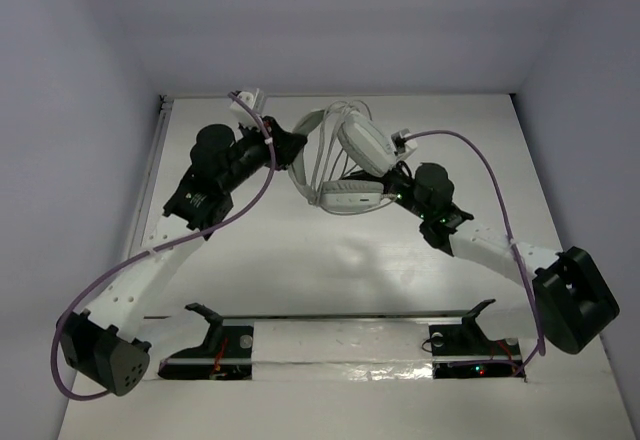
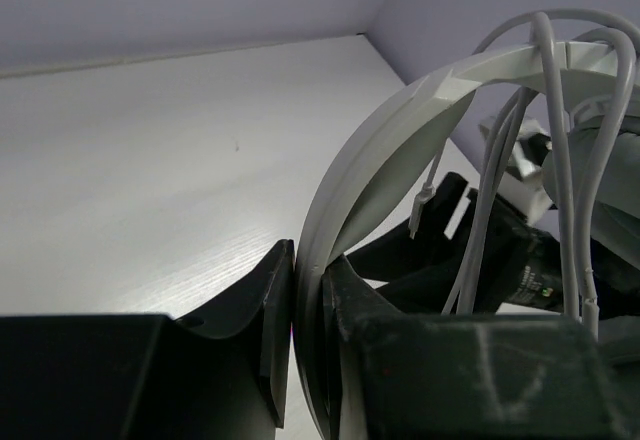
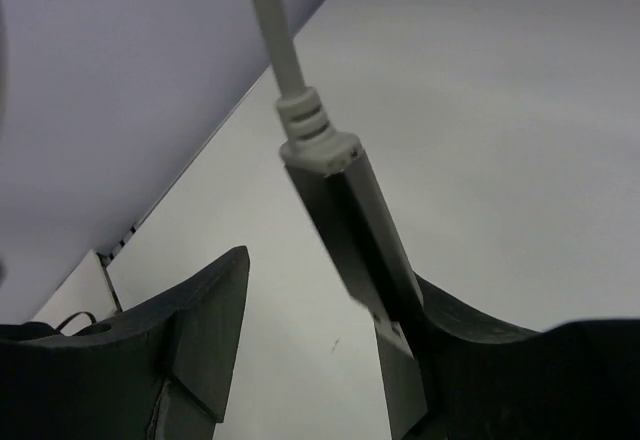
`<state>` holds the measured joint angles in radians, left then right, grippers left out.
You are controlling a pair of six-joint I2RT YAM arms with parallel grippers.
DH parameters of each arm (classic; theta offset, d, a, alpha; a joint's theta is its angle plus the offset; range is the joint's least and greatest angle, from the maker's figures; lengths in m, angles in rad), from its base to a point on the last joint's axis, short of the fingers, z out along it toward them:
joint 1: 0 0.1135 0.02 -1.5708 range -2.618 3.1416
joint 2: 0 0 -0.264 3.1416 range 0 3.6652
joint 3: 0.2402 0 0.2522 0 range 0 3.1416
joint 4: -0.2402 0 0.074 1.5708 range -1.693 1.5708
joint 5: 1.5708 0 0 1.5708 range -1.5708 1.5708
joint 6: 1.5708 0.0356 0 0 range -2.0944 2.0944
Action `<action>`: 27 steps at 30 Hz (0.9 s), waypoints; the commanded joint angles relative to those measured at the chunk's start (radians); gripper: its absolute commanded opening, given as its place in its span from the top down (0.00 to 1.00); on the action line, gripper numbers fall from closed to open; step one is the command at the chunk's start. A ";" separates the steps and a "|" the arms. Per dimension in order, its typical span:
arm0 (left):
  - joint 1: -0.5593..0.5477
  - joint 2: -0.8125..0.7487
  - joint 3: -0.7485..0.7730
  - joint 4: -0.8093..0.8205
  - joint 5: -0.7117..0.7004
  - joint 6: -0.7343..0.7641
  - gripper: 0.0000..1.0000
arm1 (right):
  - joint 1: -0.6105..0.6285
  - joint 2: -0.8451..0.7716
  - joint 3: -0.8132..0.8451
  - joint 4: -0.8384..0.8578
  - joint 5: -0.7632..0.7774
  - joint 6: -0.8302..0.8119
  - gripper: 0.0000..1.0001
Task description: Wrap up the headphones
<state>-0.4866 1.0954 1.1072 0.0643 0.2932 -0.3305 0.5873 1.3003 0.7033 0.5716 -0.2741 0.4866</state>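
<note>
Plainly the weak point is the right gripper (image 3: 325, 280). Its jaws stand apart, and the plug (image 3: 350, 220) only leans along the inner face of one finger, with the other finger well clear of it. Nothing pinches it, so I judge that a swing of that arm could let the plug slide out and the cable (image 2: 560, 160) go slack. Closing has its own risk: the plug sits tilted across the gap, so the fingers might catch an edge and flick it away.

The left gripper (image 2: 308, 290) is clamped on the headband (image 2: 400, 130), which arcs up and beyond its fingertips. That keeps the headphones (image 1: 345, 165) between the two grippers, over the counter (image 1: 300, 280). The earcups do not touch it. Several turns of cable hang across the headband on the side far from this gripper. The hold is on a thin edge, so a hard pull on the cable could twist the band in the jaws or drag the loose turns off. With the grippers so near each other, a wide winding sweep may bump them.
</note>
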 commanded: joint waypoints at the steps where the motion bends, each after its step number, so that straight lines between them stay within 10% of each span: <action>1: 0.003 -0.061 -0.078 0.184 -0.121 -0.142 1.00 | -0.007 -0.028 -0.034 0.103 -0.027 0.058 0.43; 27: -0.190 -0.338 -0.400 0.019 -0.454 -0.159 1.00 | -0.007 -0.682 -0.214 -0.409 0.489 0.121 0.45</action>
<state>-0.6437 0.8177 0.7158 0.0185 -0.1215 -0.4267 0.5873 0.6666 0.4904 0.2001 0.1768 0.6010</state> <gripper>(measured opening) 0.102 0.548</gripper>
